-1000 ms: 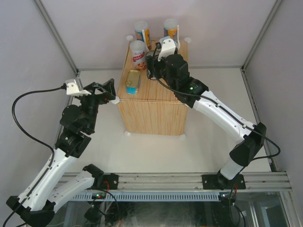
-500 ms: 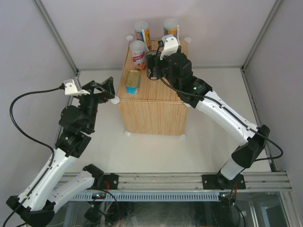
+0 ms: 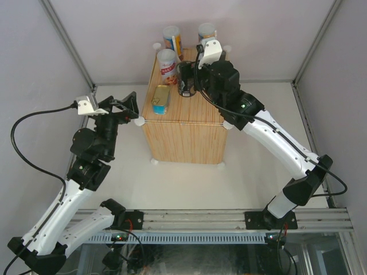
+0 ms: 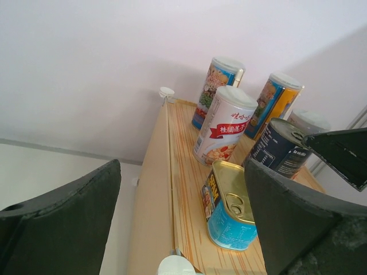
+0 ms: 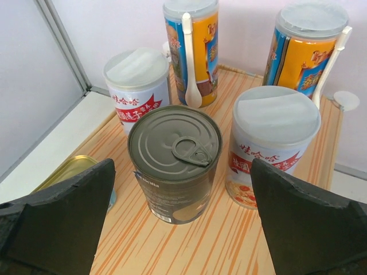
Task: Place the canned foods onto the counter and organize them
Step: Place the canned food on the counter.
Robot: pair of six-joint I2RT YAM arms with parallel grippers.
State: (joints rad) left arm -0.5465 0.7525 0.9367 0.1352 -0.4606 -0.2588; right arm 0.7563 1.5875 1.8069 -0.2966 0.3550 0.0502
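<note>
On the counter, the dark can stands free between the right gripper's open jaws; the left gripper is open, empty. Next, rise straight, sparing the neighbouring white-red can.

On the counter, in the middle: ring-pull can. Behind it to the left, short can; just beside it on the right, second short can. Along the far edge, left tall cylinder and right tall cylinder. Near the left edge, in front, flat tin.
</note>
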